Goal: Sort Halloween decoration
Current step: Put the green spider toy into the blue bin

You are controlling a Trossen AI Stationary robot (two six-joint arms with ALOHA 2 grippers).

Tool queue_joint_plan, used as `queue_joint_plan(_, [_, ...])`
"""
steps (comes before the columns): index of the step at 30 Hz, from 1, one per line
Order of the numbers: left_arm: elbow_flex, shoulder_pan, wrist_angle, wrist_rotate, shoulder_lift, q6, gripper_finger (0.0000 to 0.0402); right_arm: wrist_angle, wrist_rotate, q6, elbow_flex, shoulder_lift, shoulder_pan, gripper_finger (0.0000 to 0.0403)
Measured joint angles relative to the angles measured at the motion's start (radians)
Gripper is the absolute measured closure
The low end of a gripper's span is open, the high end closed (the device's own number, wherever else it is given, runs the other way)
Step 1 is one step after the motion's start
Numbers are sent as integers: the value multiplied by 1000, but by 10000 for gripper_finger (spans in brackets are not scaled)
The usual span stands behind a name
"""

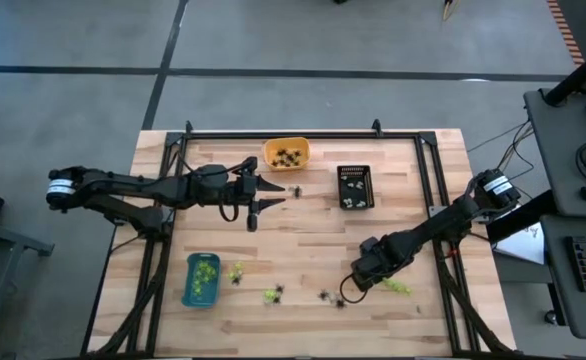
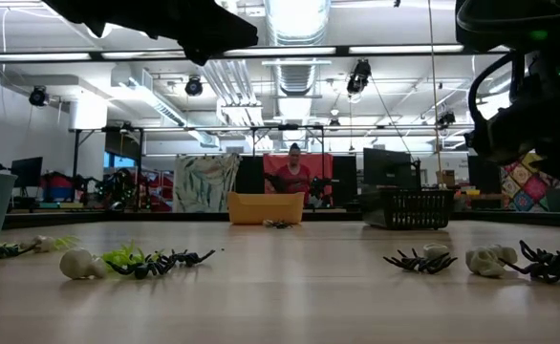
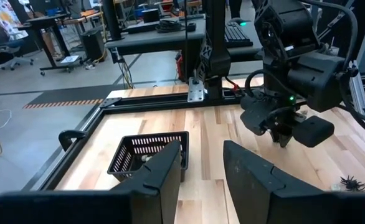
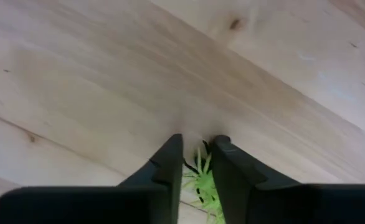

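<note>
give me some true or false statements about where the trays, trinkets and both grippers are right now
1. The right gripper has a lime-green plastic trinket between its fingers. True.
2. The square black mesh tray is empty. False: a few whitish trinkets lie in it.
3. The blue tray at the table's near left holds lime-green pieces. True.
4. The left gripper is down in the orange tray. False: it is beside that tray, nothing between its parted fingers.
5. Every black spider-like trinket is already in a tray. False: some black spiders lie on the wooden table by the right gripper.
</note>
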Motion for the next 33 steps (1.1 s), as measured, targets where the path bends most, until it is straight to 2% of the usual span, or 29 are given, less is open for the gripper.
queue_joint_plan(6, [0,0,1,0,0,0,297,5,19,-7,-1,0,0,388])
queue_joint_plan(15, [0,1,1,0,0,0,297,2,58,-35,-5,-31,3,394])
queue_joint_plan(19, [0,0,1,0,0,0,297,4,147,-43,-8,-79,0,394])
queue_joint_plan(22, [0,0,1,0,0,0,297,8,173,-59,-8,-115,3,394])
queue_joint_plan(25, [0,0,0,0,0,0,297,9,145,-72,-7,-143,2,394])
queue_joint_plan(31, [-1,0,-1,0,1,-9,297,13,-96,-2,-6,-158,8,394])
queue_joint_plan(33, [-2,0,-1,0,1,-11,297,12,-134,2,-6,-158,15,394])
